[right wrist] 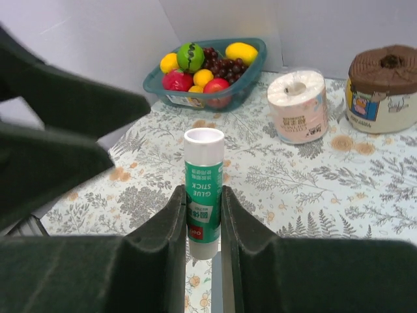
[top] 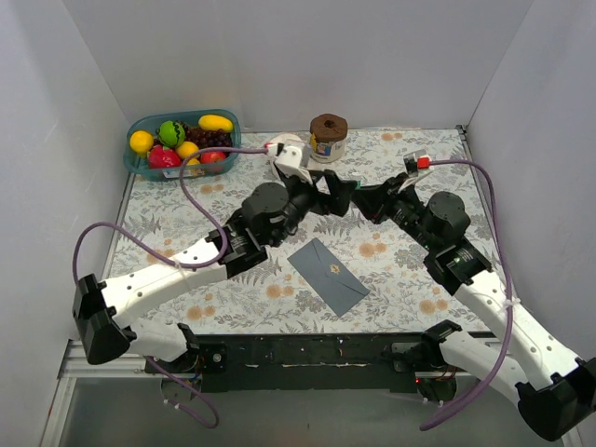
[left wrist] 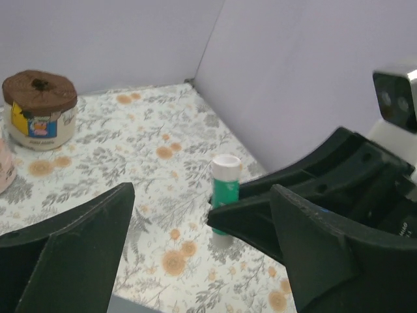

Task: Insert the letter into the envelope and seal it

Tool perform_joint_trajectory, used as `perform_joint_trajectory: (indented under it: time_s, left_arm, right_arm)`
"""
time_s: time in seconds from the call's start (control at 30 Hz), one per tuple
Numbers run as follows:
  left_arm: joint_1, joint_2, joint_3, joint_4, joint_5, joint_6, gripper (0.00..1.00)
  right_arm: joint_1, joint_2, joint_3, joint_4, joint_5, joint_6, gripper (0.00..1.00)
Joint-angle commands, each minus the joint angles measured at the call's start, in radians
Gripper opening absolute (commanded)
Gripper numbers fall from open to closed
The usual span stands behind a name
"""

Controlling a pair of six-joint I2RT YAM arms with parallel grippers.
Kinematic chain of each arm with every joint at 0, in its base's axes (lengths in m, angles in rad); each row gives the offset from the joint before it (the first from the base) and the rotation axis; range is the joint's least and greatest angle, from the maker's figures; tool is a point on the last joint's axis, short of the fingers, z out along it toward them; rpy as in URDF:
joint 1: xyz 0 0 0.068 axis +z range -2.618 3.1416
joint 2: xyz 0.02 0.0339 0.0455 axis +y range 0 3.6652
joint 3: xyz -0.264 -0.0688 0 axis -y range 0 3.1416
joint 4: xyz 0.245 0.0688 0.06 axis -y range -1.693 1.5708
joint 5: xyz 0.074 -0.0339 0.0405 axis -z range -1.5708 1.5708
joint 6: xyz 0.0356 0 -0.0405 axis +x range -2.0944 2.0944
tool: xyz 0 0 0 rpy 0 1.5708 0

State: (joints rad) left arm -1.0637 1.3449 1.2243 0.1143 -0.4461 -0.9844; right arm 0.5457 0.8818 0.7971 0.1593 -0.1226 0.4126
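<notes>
Right hand tight around glue stick

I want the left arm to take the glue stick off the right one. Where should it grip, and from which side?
Probably the white top of the glue stick: it stands upright and bare above the fingers of the right gripper, which clamp the green lower body. Bring the open left gripper in level, facing the right one, fingers straddling the top.
</notes>
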Motion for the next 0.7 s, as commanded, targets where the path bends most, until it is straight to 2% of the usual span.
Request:
perform_joint_trajectory:
  time_s: [0.0,0.07,0.27,0.4,0.53,0.67]
  left_arm:
    - [0.165,-0.122,-0.084,0.117,0.352,-0.135,0.85]
    - [0.236,-0.156,-0.15,0.2,0.496,-0.204,0.85]
    - [0.326,-0.19,-0.259,0.399,0.699,-0.334,0.84]
    - [0.344,-0.142,-0.243,0.487,0.901,-0.369,0.83]
    - [0.344,-0.092,-0.22,0.498,0.991,-0.381,0.79]
    - [0.344,-0.064,-0.212,0.504,1.017,-0.39,0.76]
  right_arm:
    - [0.0,-0.06,0.004,0.063,-0.06,-0.07,0.01]
    - [-0.004,-0.072,0.001,0.066,-0.133,-0.078,0.01]
    - [-0.024,-0.095,-0.03,0.153,-0.34,-0.087,0.01]
    - [-0.027,-0.098,-0.035,0.189,-0.397,-0.078,0.01]
    - [-0.03,-0.098,-0.029,0.197,-0.42,-0.077,0.01]
    - [-0.03,-0.095,-0.032,0.201,-0.43,-0.071,0.01]
